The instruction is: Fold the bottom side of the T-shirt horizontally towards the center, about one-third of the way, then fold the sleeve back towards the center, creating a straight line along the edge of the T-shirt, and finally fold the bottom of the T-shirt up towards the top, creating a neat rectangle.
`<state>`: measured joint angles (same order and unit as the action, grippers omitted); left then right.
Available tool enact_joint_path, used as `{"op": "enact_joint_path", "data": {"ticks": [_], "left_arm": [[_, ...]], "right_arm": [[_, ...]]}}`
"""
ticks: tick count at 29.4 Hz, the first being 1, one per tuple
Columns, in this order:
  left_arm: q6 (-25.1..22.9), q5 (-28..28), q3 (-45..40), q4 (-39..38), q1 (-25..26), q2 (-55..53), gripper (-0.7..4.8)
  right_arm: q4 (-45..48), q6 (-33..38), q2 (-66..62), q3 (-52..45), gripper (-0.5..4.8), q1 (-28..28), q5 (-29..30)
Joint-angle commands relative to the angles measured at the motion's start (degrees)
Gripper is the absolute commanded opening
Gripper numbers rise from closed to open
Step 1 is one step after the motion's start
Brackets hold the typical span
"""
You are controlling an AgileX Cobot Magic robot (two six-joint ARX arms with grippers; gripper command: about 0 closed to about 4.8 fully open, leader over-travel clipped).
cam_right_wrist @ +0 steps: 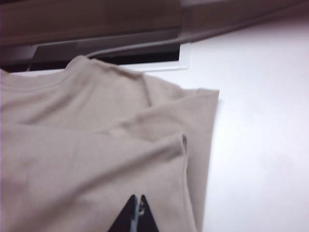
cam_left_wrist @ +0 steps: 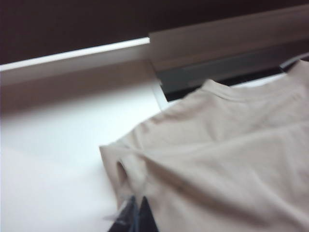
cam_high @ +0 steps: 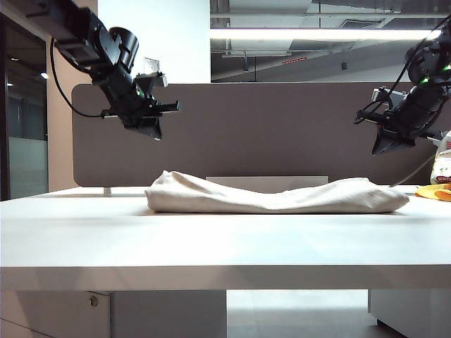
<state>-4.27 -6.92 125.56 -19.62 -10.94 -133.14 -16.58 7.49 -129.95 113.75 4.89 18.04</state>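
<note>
The beige T-shirt [cam_high: 275, 196] lies folded into a long low bundle across the middle of the white table [cam_high: 211, 239]. Its neckline [cam_left_wrist: 227, 92] faces the divider, and folded layers overlap near each end [cam_right_wrist: 183, 145]. I cannot pick out the bottom of the T-shirt among the folds. My left gripper [cam_high: 156, 134] hangs in the air above the shirt's left end, shut and empty [cam_left_wrist: 136, 200]. My right gripper [cam_high: 379, 149] hovers above the shirt's right end, also shut with nothing in it [cam_right_wrist: 136, 198]. Neither one touches the cloth.
A grey fabric divider panel [cam_high: 268, 134] stands behind the table, with a grey slot at its foot [cam_left_wrist: 217, 67]. At the far right lie a yellow object [cam_high: 433, 191] and a white package [cam_high: 442, 165]. The table's front edge [cam_high: 225, 266] runs across the view.
</note>
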Motion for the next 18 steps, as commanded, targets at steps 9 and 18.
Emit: {"op": "enact_joint_path", "data": {"ticks": [9,18], "left_arm": [[-0.1,-0.4,-0.1,-8.2,-0.3,4.7,-0.06],[-1.8,-0.4,-0.1,-11.7,-1.0,11.1,-0.06]], "right_arm": [[-5.3,-0.2,6.9,0.3,-0.06,0.2,0.3],[-8.4,-1.6,14.1,-4.0,-0.06,0.2,1.4]]}}
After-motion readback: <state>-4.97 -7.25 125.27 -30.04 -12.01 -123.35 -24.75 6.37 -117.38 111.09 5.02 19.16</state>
